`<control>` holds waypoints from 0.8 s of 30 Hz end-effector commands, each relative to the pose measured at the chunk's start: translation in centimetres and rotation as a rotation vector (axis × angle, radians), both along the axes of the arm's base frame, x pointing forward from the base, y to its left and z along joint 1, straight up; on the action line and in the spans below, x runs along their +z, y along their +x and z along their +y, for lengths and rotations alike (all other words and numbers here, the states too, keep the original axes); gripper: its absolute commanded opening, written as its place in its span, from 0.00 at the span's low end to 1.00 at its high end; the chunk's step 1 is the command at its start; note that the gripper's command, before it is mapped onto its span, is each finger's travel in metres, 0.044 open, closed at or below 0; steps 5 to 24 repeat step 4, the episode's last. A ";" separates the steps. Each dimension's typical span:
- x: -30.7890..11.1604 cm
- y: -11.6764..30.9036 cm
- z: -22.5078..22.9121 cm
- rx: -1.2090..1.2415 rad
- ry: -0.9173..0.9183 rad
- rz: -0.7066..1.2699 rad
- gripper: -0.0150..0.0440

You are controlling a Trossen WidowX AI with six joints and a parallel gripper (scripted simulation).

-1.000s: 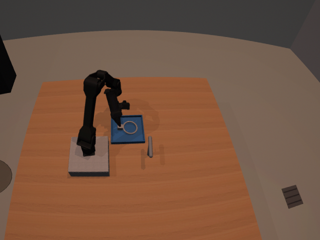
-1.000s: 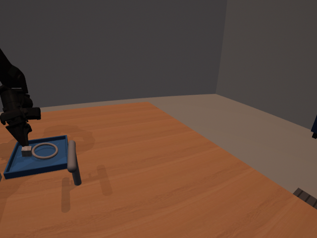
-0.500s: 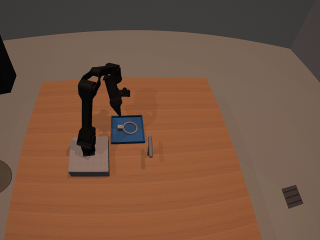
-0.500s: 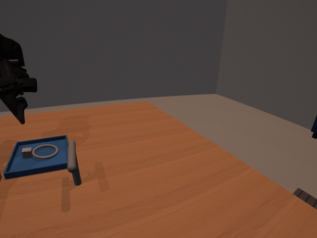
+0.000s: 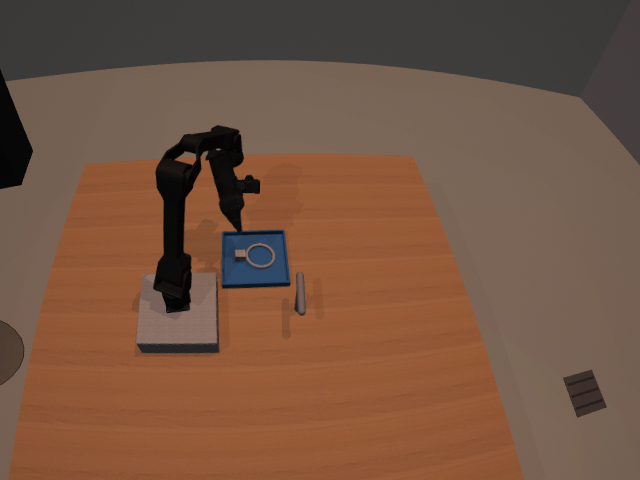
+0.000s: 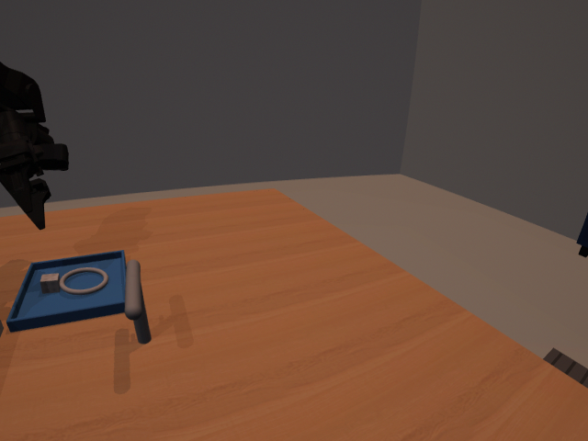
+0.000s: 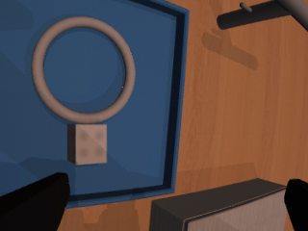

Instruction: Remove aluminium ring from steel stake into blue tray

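The ring (image 5: 274, 256) (image 6: 84, 290) (image 7: 130, 72) lay flat inside the blue tray (image 5: 255, 283) (image 6: 71, 318) (image 7: 181, 96); the claw (image 5: 239, 230) (image 6: 42, 228) (image 7: 177, 189) (holding nothing) was wide open above.

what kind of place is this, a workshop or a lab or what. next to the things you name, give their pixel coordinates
Probably a robotics test bench in a plain room: a black robot arm (image 5: 173, 227) is mounted on a block (image 5: 201, 330) on a wooden table (image 5: 361, 387) (image 6: 332, 370), beside a shallow blue tray (image 5: 255, 283) (image 6: 71, 317) (image 7: 149, 130) holding a tabbed metal ring (image 5: 260, 267) (image 6: 84, 290) (image 7: 38, 69).
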State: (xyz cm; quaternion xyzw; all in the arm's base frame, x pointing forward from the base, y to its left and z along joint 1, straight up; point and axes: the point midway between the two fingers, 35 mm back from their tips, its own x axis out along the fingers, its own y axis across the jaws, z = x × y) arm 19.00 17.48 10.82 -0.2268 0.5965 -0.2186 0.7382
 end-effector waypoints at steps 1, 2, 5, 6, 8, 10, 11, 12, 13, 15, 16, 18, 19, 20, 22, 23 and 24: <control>0.0 0.0 0.0 0.000 0.003 -0.002 1.00; 0.0 0.0 0.0 0.000 0.003 -0.002 1.00; 0.0 0.0 0.0 0.000 0.003 -0.002 1.00; 0.0 0.0 0.0 0.000 0.003 -0.002 1.00; 0.0 0.0 0.0 0.000 0.003 -0.002 1.00; 0.0 0.0 0.0 0.000 0.003 -0.002 1.00; 0.0 0.0 0.0 0.000 0.003 -0.002 1.00; 0.0 0.0 0.0 0.000 0.003 -0.002 1.00; 0.0 0.0 0.0 0.000 0.003 -0.002 1.00; 0.0 0.0 0.0 0.000 0.003 -0.002 1.00; 0.0 0.0 0.0 0.000 0.003 -0.002 1.00; 0.0 0.0 0.0 0.000 0.003 -0.002 1.00; 0.0 0.0 0.0 0.000 0.003 -0.002 1.00; 0.0 0.0 0.0 0.000 0.003 -0.002 1.00; 0.0 0.0 0.0 0.000 0.003 -0.002 1.00; 0.0 0.0 0.0 0.000 0.003 -0.002 1.00; 0.0 0.0 0.0 0.000 0.003 -0.002 1.00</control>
